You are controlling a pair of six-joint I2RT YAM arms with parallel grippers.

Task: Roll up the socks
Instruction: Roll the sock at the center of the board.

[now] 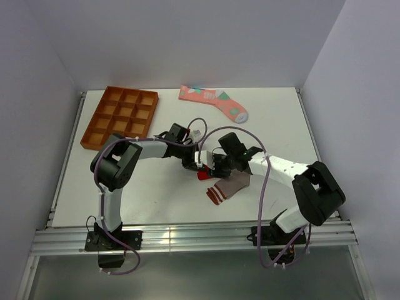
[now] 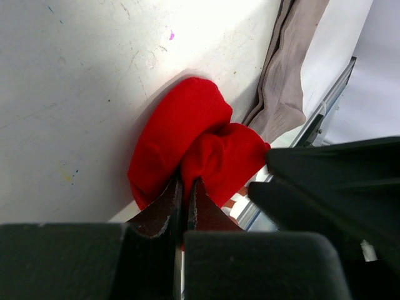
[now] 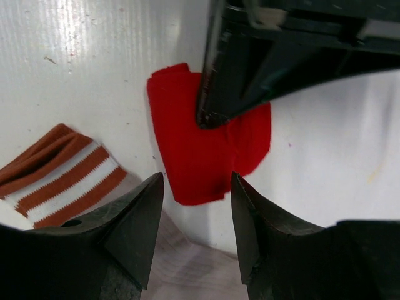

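Observation:
The red sock (image 2: 181, 125) lies bunched on the white table, and my left gripper (image 2: 186, 182) is shut on a raised fold of it. From the right wrist view the red sock (image 3: 200, 156) sits just ahead of my right gripper (image 3: 197, 181), which is open above it and holds nothing. The grey-brown sock (image 1: 229, 186) lies just right of the red one, its striped cuff (image 3: 65, 181) towards the front. The salmon-pink sock (image 1: 214, 102) lies flat at the back of the table. In the top view both grippers, left (image 1: 199, 164) and right (image 1: 215, 167), meet over the red sock (image 1: 203, 175).
An orange compartment tray (image 1: 121, 116) stands at the back left. The two wrists are close together at mid table, with cables looping over them. The table's front rail (image 1: 187, 234) runs just past the grey-brown sock.

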